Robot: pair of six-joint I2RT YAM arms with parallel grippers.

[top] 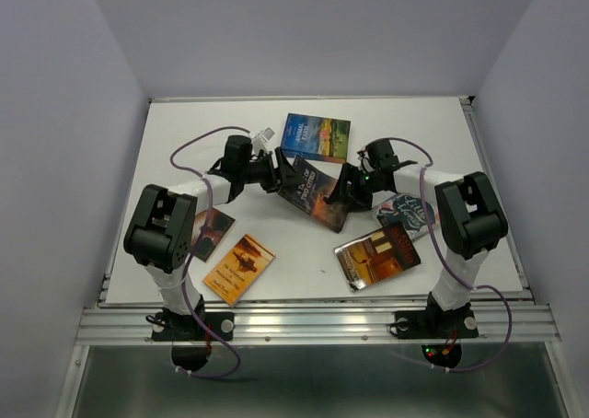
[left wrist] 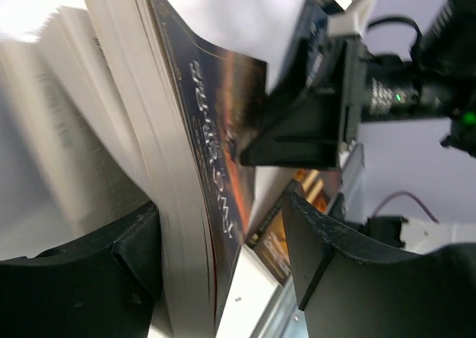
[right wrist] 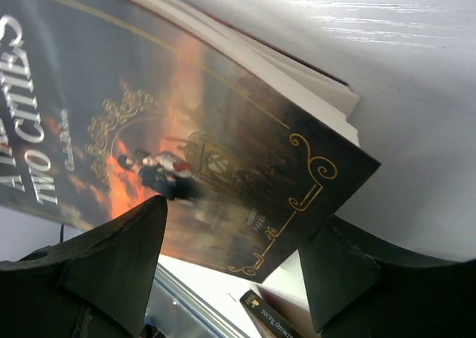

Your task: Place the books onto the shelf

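The dark book (top: 315,193) is tilted up, probably for regripping. The left gripper (top: 275,174) straddles it with jaws apart, while the right gripper's (top: 340,190) hold is unclear.

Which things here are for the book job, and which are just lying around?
For the job: A Tale of Two Cities book, Animal Farm book, orange book, amber book, dark brown book, patterned book.
Just there: purple cables, white table. No shelf shows.

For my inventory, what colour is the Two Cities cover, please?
The cover is dark with orange; right wrist.
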